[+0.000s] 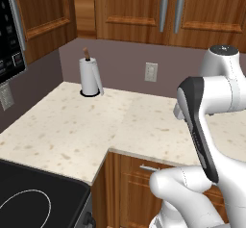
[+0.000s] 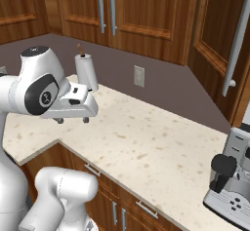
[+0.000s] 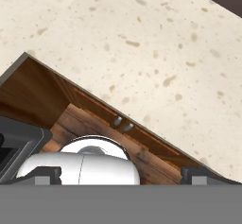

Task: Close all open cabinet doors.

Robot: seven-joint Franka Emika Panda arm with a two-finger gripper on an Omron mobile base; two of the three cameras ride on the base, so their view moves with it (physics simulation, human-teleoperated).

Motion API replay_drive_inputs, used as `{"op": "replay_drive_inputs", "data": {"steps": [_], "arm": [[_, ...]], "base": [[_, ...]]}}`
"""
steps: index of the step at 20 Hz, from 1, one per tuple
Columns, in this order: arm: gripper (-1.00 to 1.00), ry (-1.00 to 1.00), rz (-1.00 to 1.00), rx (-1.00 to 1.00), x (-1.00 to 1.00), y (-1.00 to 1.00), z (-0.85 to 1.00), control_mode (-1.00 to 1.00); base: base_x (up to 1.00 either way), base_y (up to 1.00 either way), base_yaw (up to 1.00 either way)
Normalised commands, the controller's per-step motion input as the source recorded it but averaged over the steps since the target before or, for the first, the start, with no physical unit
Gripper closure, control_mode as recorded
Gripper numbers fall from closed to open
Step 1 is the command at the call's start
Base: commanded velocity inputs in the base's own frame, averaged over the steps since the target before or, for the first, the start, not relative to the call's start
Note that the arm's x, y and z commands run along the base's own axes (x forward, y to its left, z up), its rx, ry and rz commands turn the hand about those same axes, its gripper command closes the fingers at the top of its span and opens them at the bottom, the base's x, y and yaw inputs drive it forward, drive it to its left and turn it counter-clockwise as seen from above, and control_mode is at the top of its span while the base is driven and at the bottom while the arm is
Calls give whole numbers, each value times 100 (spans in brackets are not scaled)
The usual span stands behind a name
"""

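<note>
The speckled cream bench (image 2: 161, 147) runs round a corner beneath the cabinet doors (image 2: 146, 15), reddish-brown uppers with vertical silver bar handles. One door at the far right (image 2: 224, 45) stands angled out over a grey coffee machine (image 2: 232, 186). A paper towel roll (image 1: 90, 76) stands upright by the back wall. The gripper (image 2: 72, 120) hangs high over the bench edge, pointing down, holding nothing; its tips are well apart.
</note>
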Motion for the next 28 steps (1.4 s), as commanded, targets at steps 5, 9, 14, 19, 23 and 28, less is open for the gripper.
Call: {"op": "replay_drive_inputs", "data": {"steps": [5,9,14,19,23,28], "arm": [[-100,0,0,0,0,0,0,-100],[-100,0,0,0,0,0,0,-100],[-100,0,0,0,0,0,0,100],[-100,0,0,0,0,0,0,100],[-100,0,0,0,0,0,0,100],[-100,0,0,0,0,0,0,100]], "base": [[0,0,0],[0,0,0],[0,0,0],[0,0,0],[0,0,0],[-22,0,0]]}}
